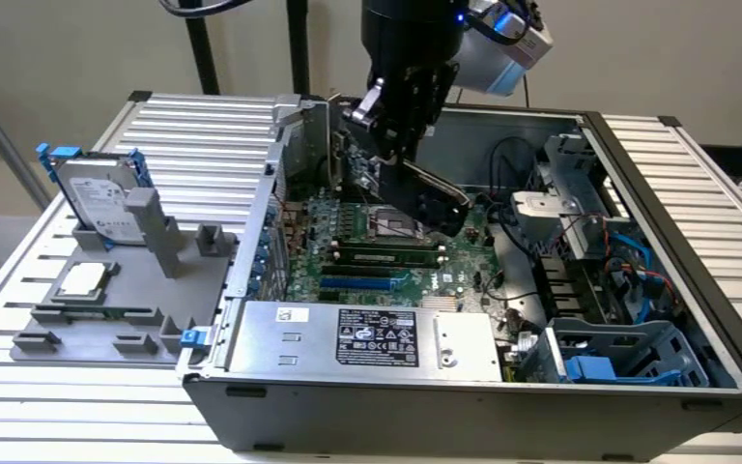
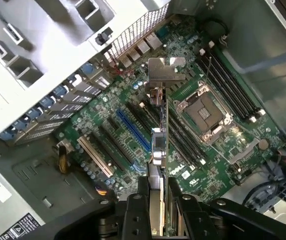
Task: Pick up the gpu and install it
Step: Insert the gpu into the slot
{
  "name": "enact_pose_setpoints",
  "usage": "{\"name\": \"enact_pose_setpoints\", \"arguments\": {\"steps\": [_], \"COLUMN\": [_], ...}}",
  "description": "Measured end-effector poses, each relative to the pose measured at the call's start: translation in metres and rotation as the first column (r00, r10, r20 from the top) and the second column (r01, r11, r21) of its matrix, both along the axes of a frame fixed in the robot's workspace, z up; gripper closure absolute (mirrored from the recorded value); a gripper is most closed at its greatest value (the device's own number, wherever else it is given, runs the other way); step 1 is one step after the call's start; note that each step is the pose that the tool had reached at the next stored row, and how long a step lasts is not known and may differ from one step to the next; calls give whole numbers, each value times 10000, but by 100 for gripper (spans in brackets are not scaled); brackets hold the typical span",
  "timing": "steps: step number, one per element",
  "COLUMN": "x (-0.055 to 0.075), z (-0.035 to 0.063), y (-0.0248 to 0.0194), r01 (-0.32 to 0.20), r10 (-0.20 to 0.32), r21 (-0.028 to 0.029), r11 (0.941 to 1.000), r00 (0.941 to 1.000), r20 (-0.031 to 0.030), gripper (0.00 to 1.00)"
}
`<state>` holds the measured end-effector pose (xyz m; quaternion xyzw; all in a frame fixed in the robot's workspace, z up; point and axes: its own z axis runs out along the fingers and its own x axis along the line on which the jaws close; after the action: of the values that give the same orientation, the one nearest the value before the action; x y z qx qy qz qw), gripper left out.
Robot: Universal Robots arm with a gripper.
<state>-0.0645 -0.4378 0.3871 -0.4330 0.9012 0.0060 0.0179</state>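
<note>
My gripper [image 1: 390,135] is shut on the gpu [image 1: 429,198] and holds it tilted above the green motherboard [image 1: 385,261], inside the open computer case. In the exterior view the card's black cover faces the camera and slants down toward the exterior view's right, over the CPU socket [image 1: 390,224]. The wrist view looks along the gpu [image 2: 158,145] edge-on, between my fingers [image 2: 132,215], with its silver bracket [image 2: 165,70] at the far end. The card hangs over the motherboard [image 2: 97,120], beside the blue expansion slot [image 2: 132,132], and its lower edge is clear of the board.
The case walls [image 1: 680,222] surround the board. A power supply [image 1: 371,333] fills the near side and a blue drive cage [image 1: 616,358] sits at the exterior view's right. Outside the case, a grey fixture [image 1: 113,290] holds a hard drive in a blue frame [image 1: 100,198].
</note>
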Motion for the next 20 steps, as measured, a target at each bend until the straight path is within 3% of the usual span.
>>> {"name": "enact_pose_setpoints", "arguments": {"steps": [5, 9, 15, 20], "x": [0, 0, 0, 0], "z": [-43, -71, -99, -123], "y": [0, 0, 0, -2], "r01": [-920, -1643, -2700, -3400], "r10": [920, 1643, 2700, 3400], "r21": [-2, -9, -29, -34], "r11": [9958, 9864, 9629, 9404], "r00": [9957, 9863, 9626, 9401], "r20": [69, 122, 206, 226], "gripper": [100, 100, 100, 100]}}
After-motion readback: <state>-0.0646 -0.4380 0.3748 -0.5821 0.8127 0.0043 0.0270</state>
